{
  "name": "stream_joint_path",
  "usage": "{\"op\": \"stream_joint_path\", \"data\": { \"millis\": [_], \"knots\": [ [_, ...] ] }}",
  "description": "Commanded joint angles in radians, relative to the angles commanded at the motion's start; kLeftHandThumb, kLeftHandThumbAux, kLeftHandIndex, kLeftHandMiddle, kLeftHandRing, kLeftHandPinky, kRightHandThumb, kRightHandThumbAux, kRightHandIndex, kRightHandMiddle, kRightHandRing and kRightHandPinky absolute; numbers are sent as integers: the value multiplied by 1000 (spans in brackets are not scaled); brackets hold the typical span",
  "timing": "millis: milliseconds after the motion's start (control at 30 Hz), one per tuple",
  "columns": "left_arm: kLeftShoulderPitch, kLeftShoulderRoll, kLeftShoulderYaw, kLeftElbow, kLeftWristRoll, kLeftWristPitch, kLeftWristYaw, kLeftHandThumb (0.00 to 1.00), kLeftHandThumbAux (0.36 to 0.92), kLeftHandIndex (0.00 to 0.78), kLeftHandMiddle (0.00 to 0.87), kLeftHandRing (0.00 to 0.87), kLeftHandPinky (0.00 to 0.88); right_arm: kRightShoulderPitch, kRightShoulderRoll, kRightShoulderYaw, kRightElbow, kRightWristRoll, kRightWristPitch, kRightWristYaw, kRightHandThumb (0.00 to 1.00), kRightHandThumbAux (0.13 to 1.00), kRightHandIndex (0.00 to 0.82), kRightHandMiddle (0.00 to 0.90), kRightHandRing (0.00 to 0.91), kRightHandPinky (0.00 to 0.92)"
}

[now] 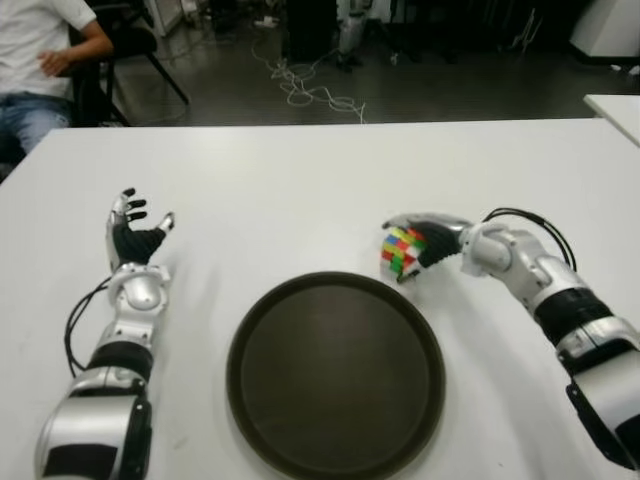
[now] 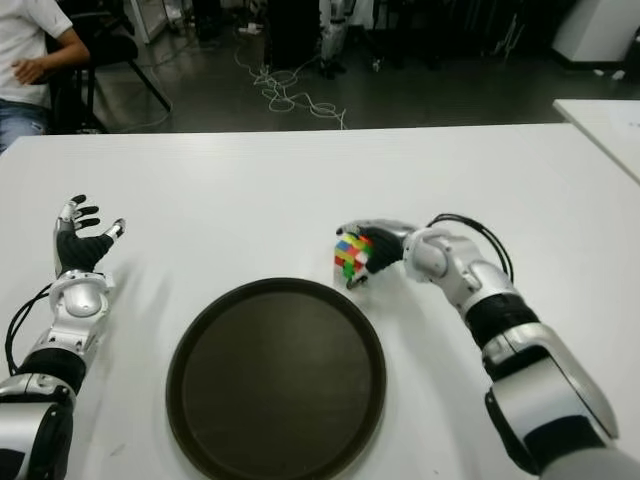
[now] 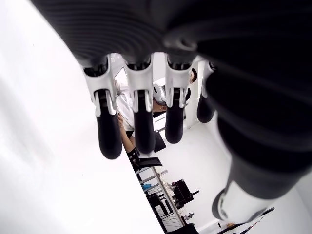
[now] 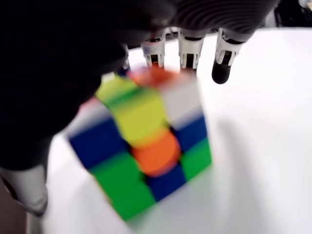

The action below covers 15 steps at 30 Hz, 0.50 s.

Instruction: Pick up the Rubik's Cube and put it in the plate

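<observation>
My right hand (image 1: pixel 425 245) has its fingers (image 4: pixel 189 53) curled round the cube (image 1: pixel 402 250), gripping it. The cube is a glossy block of small coloured squares: yellow, orange, blue, green, white. It sits in my grip just past the plate's (image 1: pixel 262 330) far right rim, outside it; whether it touches the table (image 1: pixel 330 190) I cannot tell. The plate is a round, dark, matte tray with a low raised lip, lying flat between my two arms near the table's front. The table is smooth and plain white, with wide bare stretches beyond the plate and to both sides.

My left hand (image 1: pixel 135 235) shows well left of the plate, palm facing inward, dark ribbed fingers (image 3: pixel 109 131) spread and holding nothing. A seated person (image 1: pixel 40 60) is past the far left corner.
</observation>
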Motion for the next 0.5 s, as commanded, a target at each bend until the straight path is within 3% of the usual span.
{"op": "stream_joint_path", "data": {
  "millis": [333,500],
  "knots": [
    [3,2,-3,-7,4,13,-2,51,774,125,240,301,380,37,-9,-20,-74,26,20,27,0,642,64,82,58,3],
    [3,2,-2,-10,3,18,-3,58,785,134,241,301,394,31,17,-12,-12,14,15,-25,0,635,54,81,57,0]
  ]
}}
